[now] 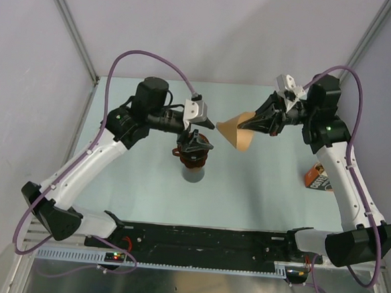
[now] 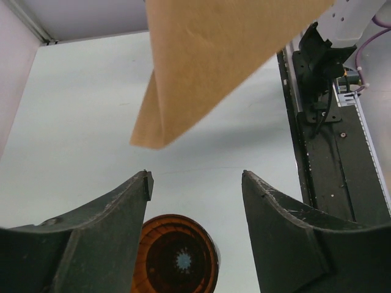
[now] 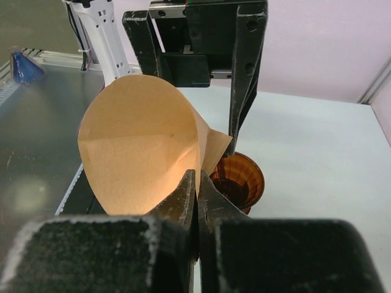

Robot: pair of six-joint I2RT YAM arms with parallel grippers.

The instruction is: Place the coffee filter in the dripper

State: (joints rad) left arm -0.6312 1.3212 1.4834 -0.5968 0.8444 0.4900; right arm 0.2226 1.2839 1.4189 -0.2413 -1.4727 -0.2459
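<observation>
Two grippers crowd the dripper [image 1: 193, 160]: our right gripper [image 1: 256, 122] pinches the coffee filter [image 1: 235, 132] in the air, just to its right and higher, while our left gripper [image 1: 197, 144], jaws spread and empty, hangs directly over its rim, seemingly reaching for the filter

An orange-brown printed bag [image 1: 317, 177] lies at the pale table's [image 1: 259, 191] right edge; a grey beaker [image 1: 194, 176] stands mid-frame.
</observation>
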